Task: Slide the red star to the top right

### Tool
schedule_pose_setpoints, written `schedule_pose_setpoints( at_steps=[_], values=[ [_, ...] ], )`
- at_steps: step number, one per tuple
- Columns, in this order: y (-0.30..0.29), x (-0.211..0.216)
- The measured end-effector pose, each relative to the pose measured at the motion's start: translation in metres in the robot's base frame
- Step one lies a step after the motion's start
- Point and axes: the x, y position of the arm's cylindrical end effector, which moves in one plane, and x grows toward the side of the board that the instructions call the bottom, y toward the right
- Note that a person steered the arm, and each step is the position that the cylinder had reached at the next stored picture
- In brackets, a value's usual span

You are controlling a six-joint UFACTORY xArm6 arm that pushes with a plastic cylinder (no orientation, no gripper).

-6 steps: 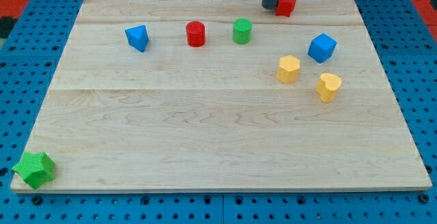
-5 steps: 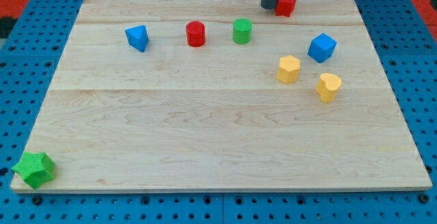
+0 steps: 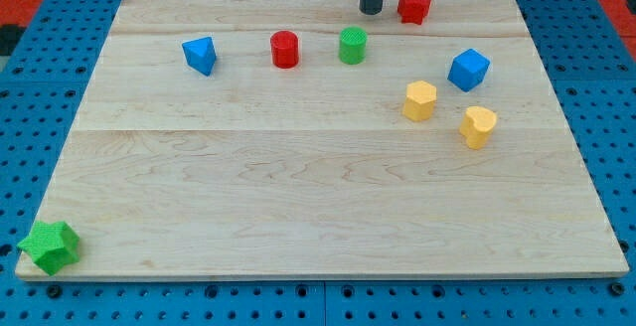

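Observation:
The red star (image 3: 414, 5) lies near the board's top edge, right of centre. My tip (image 3: 371, 11) stands on the board just to the star's left, with a small gap between them. The rod rises out of the view's top. The green cylinder (image 3: 352, 45) is just below and left of my tip.
A red cylinder (image 3: 285, 49) and a blue block (image 3: 201, 55) lie left of the green cylinder. A blue cube (image 3: 468, 70) and two yellow blocks (image 3: 420, 99) (image 3: 478, 125) sit at the right. A green star (image 3: 50, 245) rests at the wooden board's (image 3: 298, 187) bottom left corner.
My tip has moved left, away from the red star it was touching. The star has stayed where it was.

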Motion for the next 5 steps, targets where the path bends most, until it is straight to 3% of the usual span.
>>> schedule_pose_setpoints(
  at_steps=[4, 5],
  values=[
    [0.119, -0.006],
    [0.116, -0.003]
  ],
)
